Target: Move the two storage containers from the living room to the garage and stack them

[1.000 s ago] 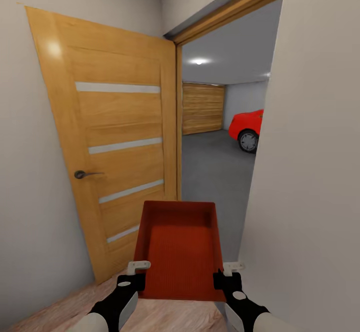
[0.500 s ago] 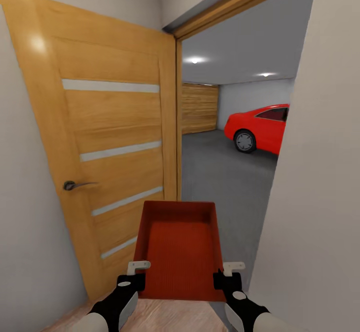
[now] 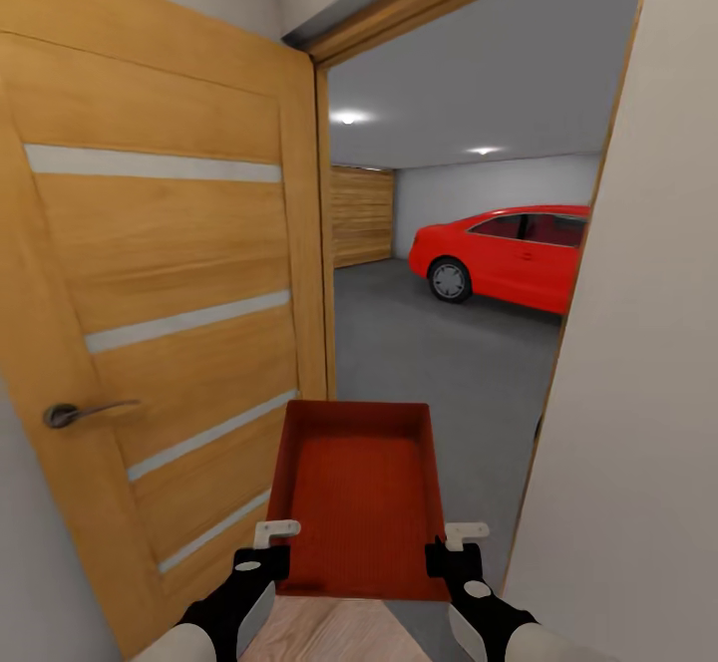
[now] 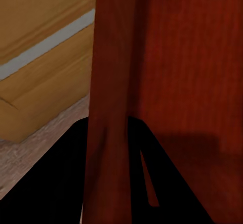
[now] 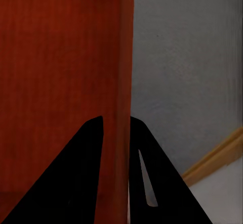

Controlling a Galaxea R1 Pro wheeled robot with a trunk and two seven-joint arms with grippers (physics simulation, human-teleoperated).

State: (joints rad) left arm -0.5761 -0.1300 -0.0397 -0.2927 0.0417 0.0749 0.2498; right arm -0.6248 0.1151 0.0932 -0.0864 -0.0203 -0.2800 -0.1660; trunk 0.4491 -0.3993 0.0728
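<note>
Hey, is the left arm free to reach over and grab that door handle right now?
Probably not. The left gripper is shut on the storage container's left wall, sharing the load with the right gripper. The door handle sits unobstructed to the left, but letting go would likely tip the container.

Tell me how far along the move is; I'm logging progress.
One storage container is off the ground, gripped by the left gripper and right gripper, at the garage doorway. Left: setting it on the floor, then stacking the second.
</note>
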